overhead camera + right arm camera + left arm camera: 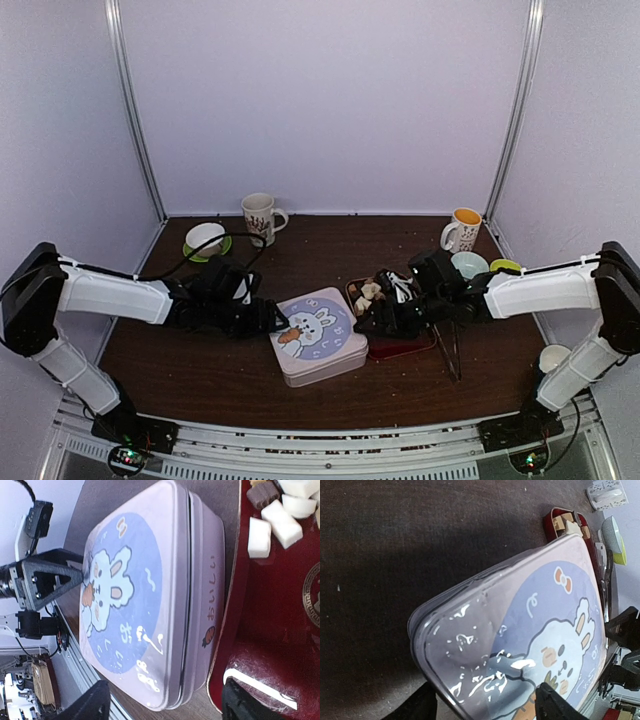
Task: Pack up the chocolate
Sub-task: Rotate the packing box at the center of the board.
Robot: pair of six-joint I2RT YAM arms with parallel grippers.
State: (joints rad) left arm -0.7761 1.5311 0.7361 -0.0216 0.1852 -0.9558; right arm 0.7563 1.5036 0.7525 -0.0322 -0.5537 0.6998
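The chocolate (pixel 370 293), small white, tan and brown pieces, lies at the far end of a dark-red tray (pixel 400 348). It shows in the right wrist view (pixel 280 520) and in the left wrist view (pixel 567 522). A closed pink tin with a bunny lid (pixel 318 335) sits left of the tray. My left gripper (pixel 275 322) is open at the tin's left edge, its jaws straddling a lid corner (pixel 485 710). My right gripper (pixel 378 322) is open between tin and tray, one finger (pixel 85 705) beyond the tin's near corner, the other (pixel 250 705) over the tray.
Metal tongs (pixel 450 348) lie right of the tray. A patterned mug (pixel 260 217) and a white bowl on a green saucer (pixel 205 238) stand at the back left. A yellow-lined mug (pixel 462 230), a pale bowl (pixel 470 264) and a white cup (pixel 552 357) stand on the right.
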